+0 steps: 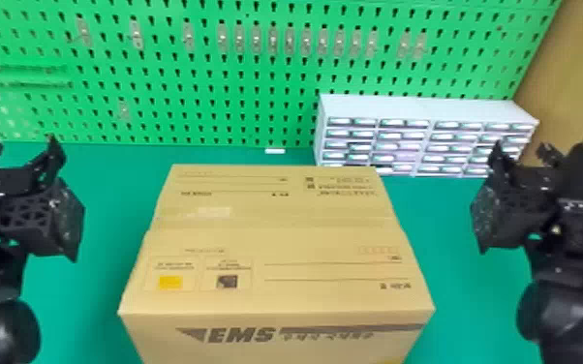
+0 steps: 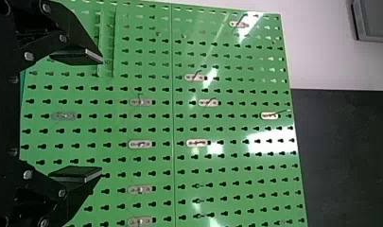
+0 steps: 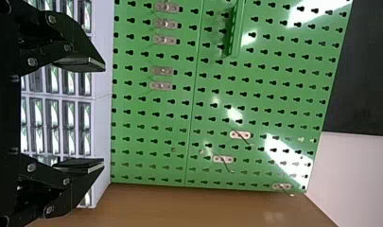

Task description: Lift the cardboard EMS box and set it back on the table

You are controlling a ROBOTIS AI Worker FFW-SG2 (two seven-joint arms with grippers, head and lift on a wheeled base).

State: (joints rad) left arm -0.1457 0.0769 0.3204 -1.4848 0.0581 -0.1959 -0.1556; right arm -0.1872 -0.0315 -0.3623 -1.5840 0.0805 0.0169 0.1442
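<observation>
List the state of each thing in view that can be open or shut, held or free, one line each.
Cardboard EMS box: top closed, resting on the table, held by neither gripper.
Left gripper: open, empty, out to the box's left.
Right gripper: open, empty, out to the box's right.
Drawer cabinet: its small drawers look shut.

1. EMS lettering [image 1: 241,335]: big, dark, slanted, was on near side of cardboard box [image 1: 276,237].
2. Small print [image 1: 327,336]: sat just right of it, same side, not legible.
3. Top print [image 1: 336,185]: several lines lay across box top, too small to read.
</observation>
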